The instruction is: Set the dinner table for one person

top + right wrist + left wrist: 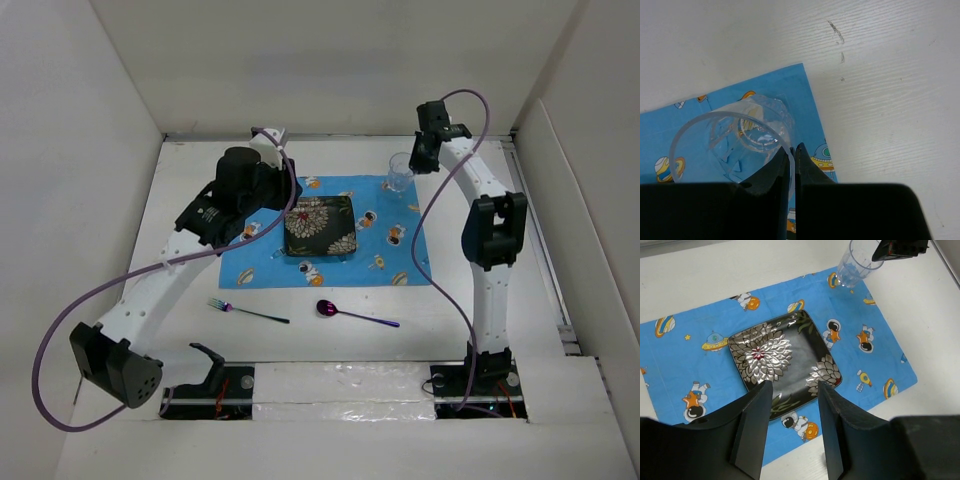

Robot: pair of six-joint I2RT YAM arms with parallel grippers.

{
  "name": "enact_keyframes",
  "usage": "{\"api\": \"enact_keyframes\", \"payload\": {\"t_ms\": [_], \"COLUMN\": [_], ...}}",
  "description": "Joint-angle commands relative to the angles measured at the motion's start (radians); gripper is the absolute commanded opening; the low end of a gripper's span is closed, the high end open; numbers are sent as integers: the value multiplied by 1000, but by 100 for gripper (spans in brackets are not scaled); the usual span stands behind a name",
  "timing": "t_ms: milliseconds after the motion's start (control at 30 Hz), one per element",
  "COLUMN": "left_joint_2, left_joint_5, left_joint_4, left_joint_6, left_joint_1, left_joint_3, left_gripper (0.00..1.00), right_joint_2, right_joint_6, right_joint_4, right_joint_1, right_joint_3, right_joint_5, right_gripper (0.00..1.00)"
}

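A blue cartoon-print mat (400, 235) lies on the white dinner table (480, 210). A black square flowered plate (320, 226) sits on the mat's middle and also shows in the left wrist view (782, 357). My left gripper (792, 412) is open and empty, high up by the plate's far left corner. My right gripper (793, 155) is shut on the rim of a clear glass (730, 142), which stands at the mat's far right corner (399, 173). A fork (245, 311) and a purple spoon (355, 314) lie on the table in front of the mat.
White wall panels (80, 150) close in the table on three sides. A rail (545, 250) runs along the right edge. Purple cables loop from both arms.
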Motion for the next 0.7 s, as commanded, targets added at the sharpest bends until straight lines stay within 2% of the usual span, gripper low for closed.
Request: {"api": "enact_keyframes", "payload": {"t_ms": [0, 167, 500, 667], "left_joint_2": [-46, -58, -84, -90], "left_joint_5": [-14, -14, -15, -21], "left_joint_4": [30, 30, 35, 38], "left_joint_6": [-12, -20, -27, -29], "left_joint_1": [0, 0, 0, 0], "left_joint_3": [-15, -24, -34, -29], "left_gripper": [39, 39, 39, 39], "right_joint_2": [10, 10, 11, -13], "right_joint_6": [11, 17, 24, 31], "right_joint_4": [9, 5, -7, -39], "right_joint_1": [-3, -3, -30, -40], "right_joint_3": [16, 10, 7, 33], "right_joint_5": [21, 27, -24, -34], "right_gripper": [1, 6, 29, 32]}}
